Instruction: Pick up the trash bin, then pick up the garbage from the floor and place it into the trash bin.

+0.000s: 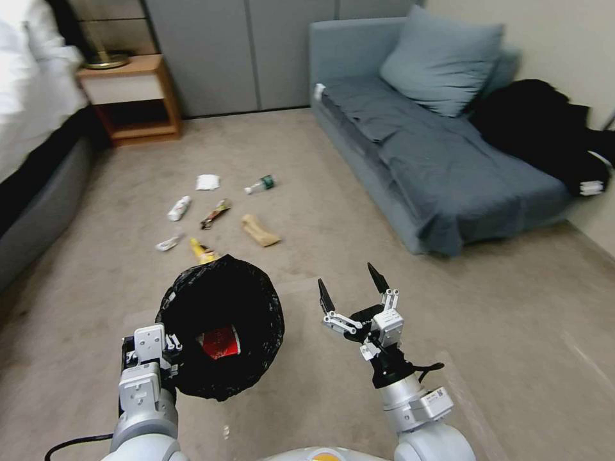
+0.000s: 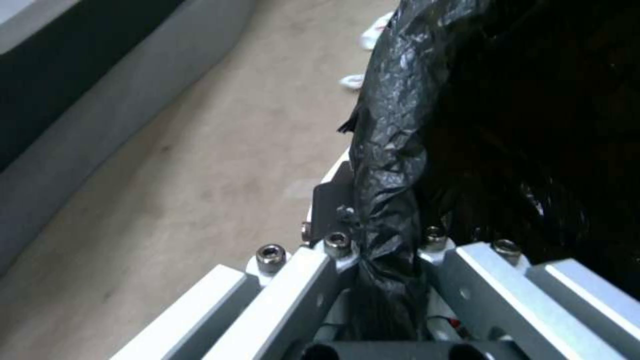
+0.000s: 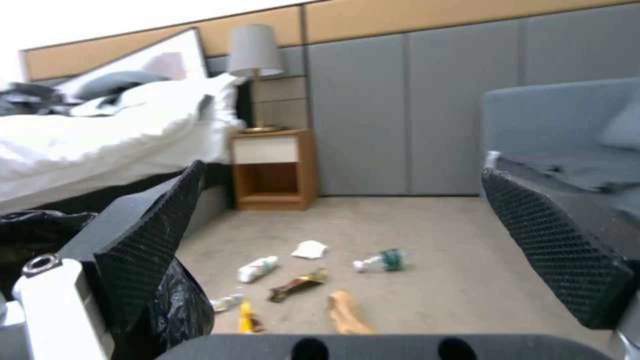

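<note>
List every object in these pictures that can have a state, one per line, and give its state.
trash bin: held up, tilted, bag-lined
red-white paper cup: inside the bin
left end effector: shut on the bin's rim
right end effector: open, empty
plastic bottle: lying on the floor
brown paper bag: lying on the floor

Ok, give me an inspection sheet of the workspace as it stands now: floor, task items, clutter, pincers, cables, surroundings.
Surface: beige carpet.
Trash bin: bag-lined, held off the floor, red-white paper cup inside.
Garbage on floor: tissue, green-label bottle, white bottle, brown wrapper, paper bag, crumpled plastic wrapper, yellow wrapper.
Clutter: nothing seen.
Left pincer: shut on the bin's rim.
Right pincer: open, empty, beside the bin.
Cables: black cable by left arm.
Surroundings: sofa, nightstand, bed.
</note>
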### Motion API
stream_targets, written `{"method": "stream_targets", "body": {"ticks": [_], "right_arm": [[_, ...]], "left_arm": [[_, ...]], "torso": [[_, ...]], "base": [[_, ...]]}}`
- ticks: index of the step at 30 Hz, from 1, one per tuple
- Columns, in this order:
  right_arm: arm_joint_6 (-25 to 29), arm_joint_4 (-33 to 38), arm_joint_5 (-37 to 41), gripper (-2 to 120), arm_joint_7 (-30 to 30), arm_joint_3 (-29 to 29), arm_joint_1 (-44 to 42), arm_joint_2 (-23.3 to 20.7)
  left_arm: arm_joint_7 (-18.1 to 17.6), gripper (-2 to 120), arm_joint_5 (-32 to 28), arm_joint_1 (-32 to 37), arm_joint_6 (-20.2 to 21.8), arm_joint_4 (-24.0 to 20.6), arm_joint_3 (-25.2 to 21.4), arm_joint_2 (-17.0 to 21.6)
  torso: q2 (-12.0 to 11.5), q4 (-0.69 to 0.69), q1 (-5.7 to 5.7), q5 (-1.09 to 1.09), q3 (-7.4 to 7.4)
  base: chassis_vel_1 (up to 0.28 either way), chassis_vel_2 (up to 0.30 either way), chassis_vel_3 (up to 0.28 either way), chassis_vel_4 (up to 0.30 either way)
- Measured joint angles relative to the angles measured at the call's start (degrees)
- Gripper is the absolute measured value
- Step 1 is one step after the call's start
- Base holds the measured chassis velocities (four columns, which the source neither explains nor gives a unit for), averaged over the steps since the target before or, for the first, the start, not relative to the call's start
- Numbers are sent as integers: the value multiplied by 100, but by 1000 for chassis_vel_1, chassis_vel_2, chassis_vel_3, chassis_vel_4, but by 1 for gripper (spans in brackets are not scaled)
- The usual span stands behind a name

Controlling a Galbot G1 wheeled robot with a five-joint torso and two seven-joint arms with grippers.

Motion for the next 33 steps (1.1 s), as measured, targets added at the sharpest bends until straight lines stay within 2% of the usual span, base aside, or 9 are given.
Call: {"method": "stream_targets", "body": {"ticks": [10, 15, 33], "right_arm": [[-2, -35, -31, 100, -23, -13, 4, 23], [-2, -32, -47, 100, -24, -14, -8, 39], [51, -33, -114, 100, -23, 13, -79, 69]], "left_arm": [[-3, 0, 29, -4, -64, 39, 16, -8], [-2, 0, 28, -6, -75, 40, 24, -5], [-9, 0, 29, 41, -87, -8, 29, -10]], "torso": [[0, 1, 0, 0, 0], [0, -2, 0, 0, 0], [0, -1, 0, 0, 0]], "base": [[114, 103, 106, 103], [0, 0, 0, 0], [0, 0, 0, 0]]}}
